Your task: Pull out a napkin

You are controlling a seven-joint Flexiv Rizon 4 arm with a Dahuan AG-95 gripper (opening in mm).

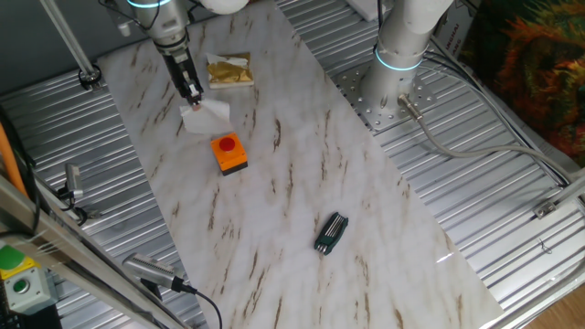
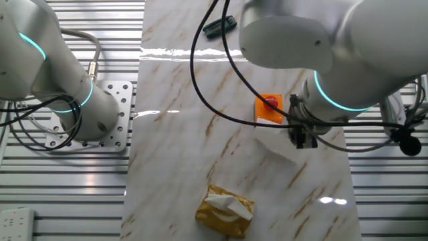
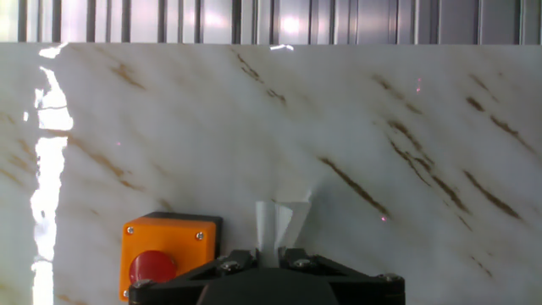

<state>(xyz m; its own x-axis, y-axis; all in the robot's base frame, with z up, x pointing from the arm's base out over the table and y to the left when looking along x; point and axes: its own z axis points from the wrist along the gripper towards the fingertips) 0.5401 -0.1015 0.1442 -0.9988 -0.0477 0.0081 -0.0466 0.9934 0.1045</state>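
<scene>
Marble-patterned white tabletop (image 1: 302, 183) flanked by ribbed metal panels. Black two-finger gripper (image 1: 194, 95) is clamped on the thin white paper napkin (image 1: 207, 114), whose crumpled sheet hangs below the fingertips, just beside the orange box with a red button (image 1: 229, 152). Tan-gold napkin pack (image 2: 225, 211) holds further white sheets bunched in its top slot.

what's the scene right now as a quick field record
hand: shut on the napkin, between the tissue pack and the button box
napkin: white, pinched at the fingertips, out of the pack
tissue pack: tan-gold, on the marble table
button box: orange, red button, beside the napkin
tool: dark, lying far from the hand
</scene>
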